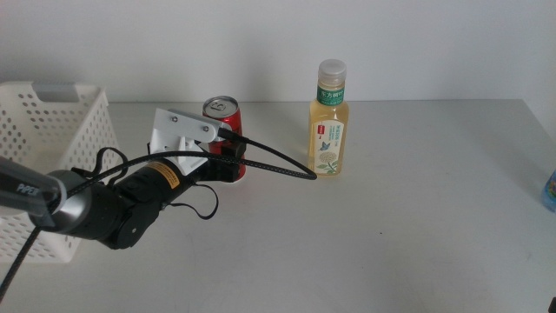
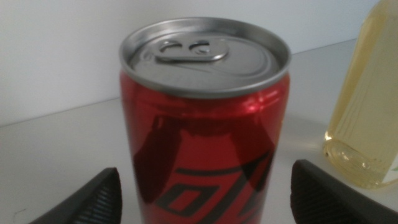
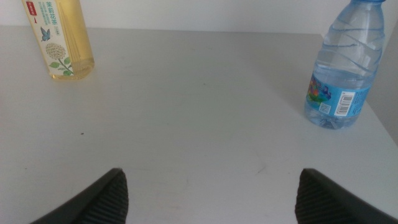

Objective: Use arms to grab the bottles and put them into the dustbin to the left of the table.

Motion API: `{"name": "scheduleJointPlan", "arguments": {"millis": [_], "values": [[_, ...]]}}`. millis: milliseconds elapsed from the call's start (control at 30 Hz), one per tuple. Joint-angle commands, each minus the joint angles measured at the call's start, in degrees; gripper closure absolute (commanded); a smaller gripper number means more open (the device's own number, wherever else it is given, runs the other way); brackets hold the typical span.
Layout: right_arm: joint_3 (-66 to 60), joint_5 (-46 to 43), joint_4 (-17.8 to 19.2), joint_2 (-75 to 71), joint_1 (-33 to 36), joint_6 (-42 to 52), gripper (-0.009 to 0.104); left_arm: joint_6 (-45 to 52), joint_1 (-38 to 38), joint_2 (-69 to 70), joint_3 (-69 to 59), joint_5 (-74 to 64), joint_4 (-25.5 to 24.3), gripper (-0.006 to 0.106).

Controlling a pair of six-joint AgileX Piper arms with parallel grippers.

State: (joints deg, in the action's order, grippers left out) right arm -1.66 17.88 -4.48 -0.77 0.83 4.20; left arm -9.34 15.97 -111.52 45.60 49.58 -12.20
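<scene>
The red cola can [image 1: 222, 108] stands upright on the grey table [image 1: 391, 252], near its back. My left gripper [image 1: 226, 165] reaches in from the left and is open, one jaw on each side of the can's lower body. In the left wrist view the can [image 2: 205, 124] fills the space between the jaws of the left gripper [image 2: 208, 202], with gaps on both sides. The pale-yellow bottle [image 1: 330, 130] stands upright right of the can. The small water bottle [image 3: 342, 68] stands at the table's right edge [image 1: 550, 189]. My right gripper [image 3: 211, 193] is open and empty over bare table.
The white perforated dustbin [image 1: 52, 148] stands at the left, just behind the left arm. A black cable [image 1: 278, 167] loops from the left wrist towards the yellow bottle [image 2: 367, 124], which stands some way right of the can. The yellow bottle also shows in the right wrist view [image 3: 62, 37].
</scene>
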Motion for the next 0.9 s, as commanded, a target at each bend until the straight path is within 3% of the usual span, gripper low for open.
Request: {"name": "scheduleJointPlan", "arguments": {"millis": [0,233,333,467,600,700,867], "values": [[0.54,-3.95,0.75,-1.21,-0.31,0.5,0.024,-1.06,-0.08,0.35,3.89,4.0,0.24,0.008],[0.54,-3.95,0.75,-1.21,-0.31,0.5,0.024,-1.74,-0.08,-5.09,10.5,3.79,1.9,0.011],[0.54,-3.95,0.75,-1.21,-0.31,0.5,0.024,-2.4,-0.08,-6.47,12.4,3.23,1.44,0.024],[0.54,-3.95,0.75,-1.21,-0.31,0.5,0.024,-2.95,-0.08,-6.29,12.73,2.89,-0.57,0.054],[0.54,-3.95,0.75,-1.21,-0.31,0.5,0.024,-2.95,-0.08,-4.6,12.73,-0.09,-0.28,0.078],[0.54,-3.95,0.75,-1.21,-0.31,0.5,0.024,-2.95,-0.08,-2.01,12.73,-4.87,0.1,0.086],[0.54,-3.91,0.75,-1.21,-0.31,0.5,0.024,-3.2,-0.03,5.42,12.74,-16.91,-0.98,0.088]]}}
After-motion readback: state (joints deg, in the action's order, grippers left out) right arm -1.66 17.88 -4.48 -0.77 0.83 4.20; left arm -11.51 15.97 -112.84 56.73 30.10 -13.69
